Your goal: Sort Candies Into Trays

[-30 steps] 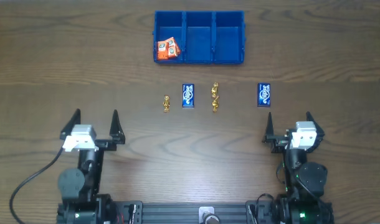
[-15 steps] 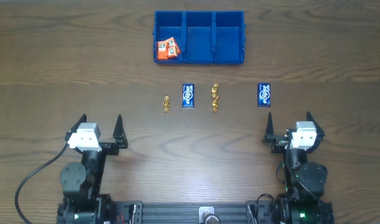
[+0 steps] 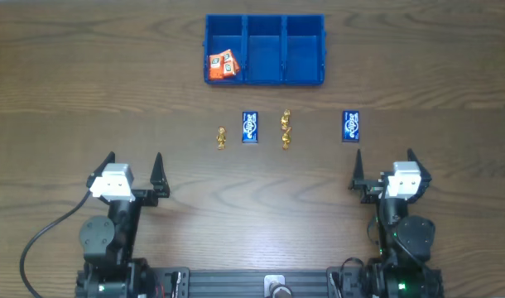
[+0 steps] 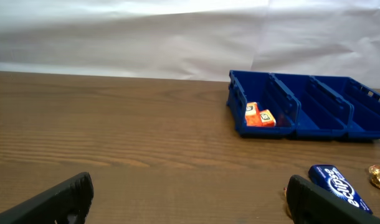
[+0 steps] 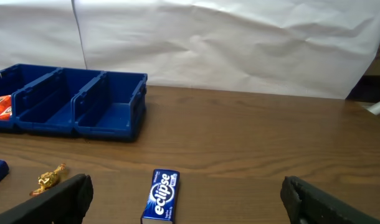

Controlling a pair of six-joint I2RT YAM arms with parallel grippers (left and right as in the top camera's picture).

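At seven o'clock on the worktop (image 3: 62, 83) the left gripper (image 3: 135, 157) sits low, jaws spread wide, holding nothing. Up at twelve, the blue tray (image 3: 265, 18) has orange candies (image 3: 223, 64) in its left compartment. Mid-worktop there's a row: gold candy (image 3: 222, 136), blue pack (image 3: 250, 127) just beside it, two gold candies (image 3: 286, 129), then a second blue pack (image 3: 350, 126) apart, at the row's three o'clock end. At five o'clock the right gripper (image 3: 384, 155), jaws parted and empty too.
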